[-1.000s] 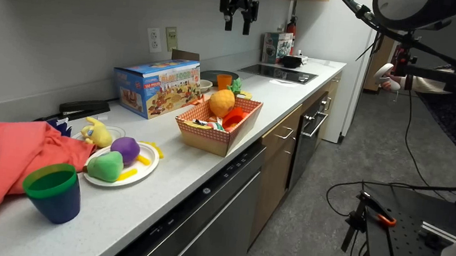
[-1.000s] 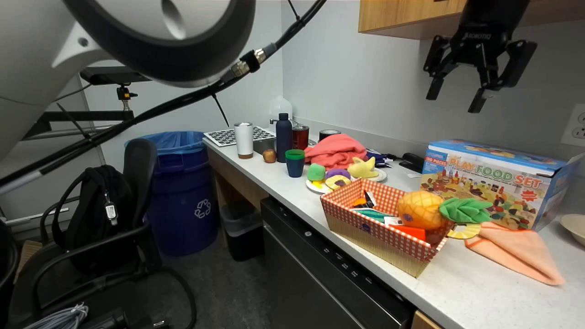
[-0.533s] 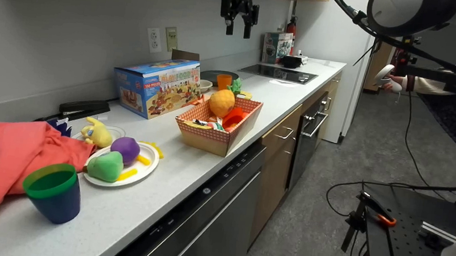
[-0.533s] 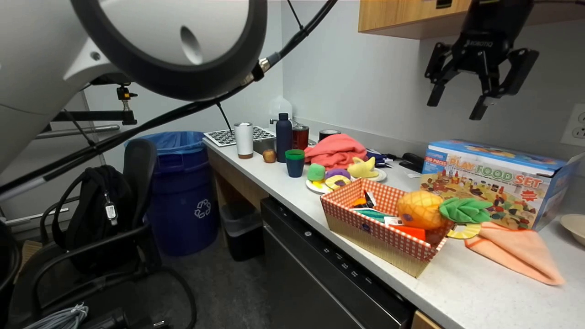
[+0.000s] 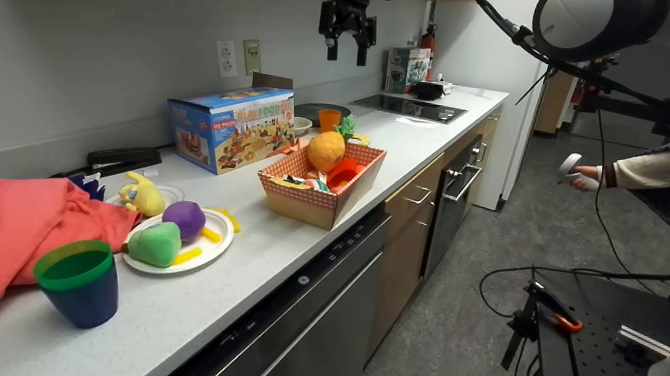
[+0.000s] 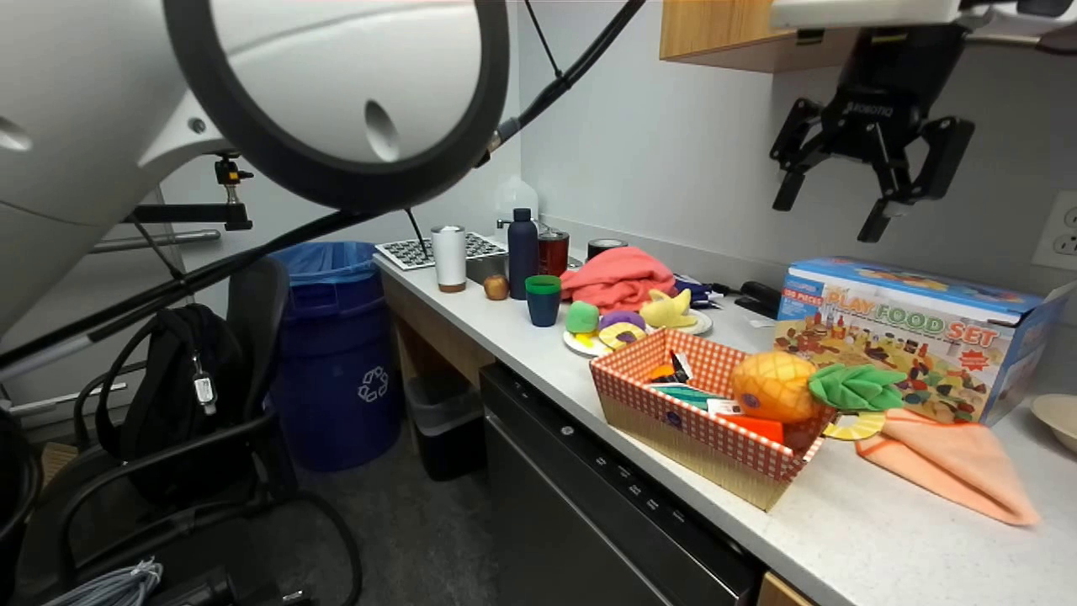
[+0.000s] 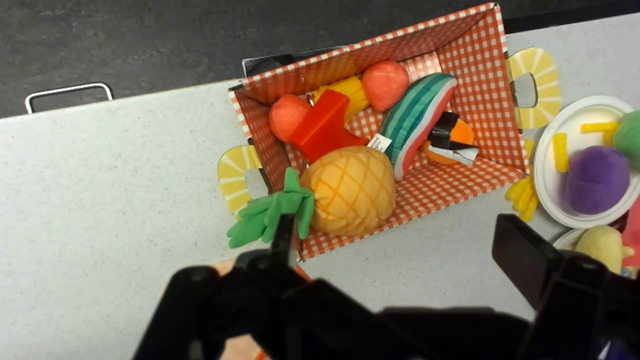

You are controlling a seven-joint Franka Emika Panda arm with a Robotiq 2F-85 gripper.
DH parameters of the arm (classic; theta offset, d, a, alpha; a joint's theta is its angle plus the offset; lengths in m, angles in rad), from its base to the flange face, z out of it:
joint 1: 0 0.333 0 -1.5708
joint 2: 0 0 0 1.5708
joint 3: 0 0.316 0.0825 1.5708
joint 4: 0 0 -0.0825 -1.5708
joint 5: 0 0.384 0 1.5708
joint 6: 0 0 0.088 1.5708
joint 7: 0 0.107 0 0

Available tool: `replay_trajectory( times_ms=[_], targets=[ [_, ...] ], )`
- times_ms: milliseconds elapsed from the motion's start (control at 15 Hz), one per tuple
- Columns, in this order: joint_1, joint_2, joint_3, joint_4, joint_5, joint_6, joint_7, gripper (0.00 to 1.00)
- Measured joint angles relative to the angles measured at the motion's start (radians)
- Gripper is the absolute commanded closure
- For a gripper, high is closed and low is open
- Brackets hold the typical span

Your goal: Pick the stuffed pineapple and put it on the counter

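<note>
The stuffed pineapple [image 5: 326,151] is orange-yellow with a green leafy tuft. It lies on its side in a red-checked basket [image 5: 299,205], its tuft over the basket's end, as also seen in an exterior view [image 6: 774,387] and the wrist view [image 7: 355,192]. The basket stands on the pale counter [image 5: 260,248], whose bare surface also shows in the wrist view [image 7: 125,190]. My gripper [image 5: 347,55] is open and empty, pointing down, high above the counter on the wall side of the basket. In the wrist view its fingers [image 7: 395,222] are wide apart, one overlapping the tuft's edge in the picture.
A blue play food box [image 6: 909,337] stands by the wall behind the basket. A plate [image 5: 225,226] with plush fruits, a green-rimmed cup [image 5: 79,285] and a red cloth [image 5: 13,229] lie further along. An orange cloth [image 6: 951,463] lies beyond the tuft. A wall cabinet [image 6: 740,34] hangs above.
My gripper has moved down and stays open; in the last half second it also shifted slightly left in both exterior views. The pineapple and basket have not moved.
</note>
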Motion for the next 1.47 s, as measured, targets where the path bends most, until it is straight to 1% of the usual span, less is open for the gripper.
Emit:
replay_trajectory(
  times_ms=[467,800,867,933,1067,1267,1467],
  targets=[
    [-0.002,0.190,0.012,0.001,-0.013,0.000,0.000,0.00],
    [-0.002,0.253,0.012,0.003,-0.040,0.000,0.000,0.00],
    [-0.002,0.255,0.012,0.004,-0.045,0.000,-0.001,0.04],
    [-0.001,0.255,0.012,0.004,-0.048,0.000,-0.001,0.26],
    [0.001,0.254,0.012,0.008,-0.055,0.000,-0.002,0.31],
    [0.010,0.252,0.012,0.009,-0.063,0.000,-0.002,0.57],
    [0.016,0.250,0.012,0.009,-0.069,0.000,-0.005,0.79]
  ],
)
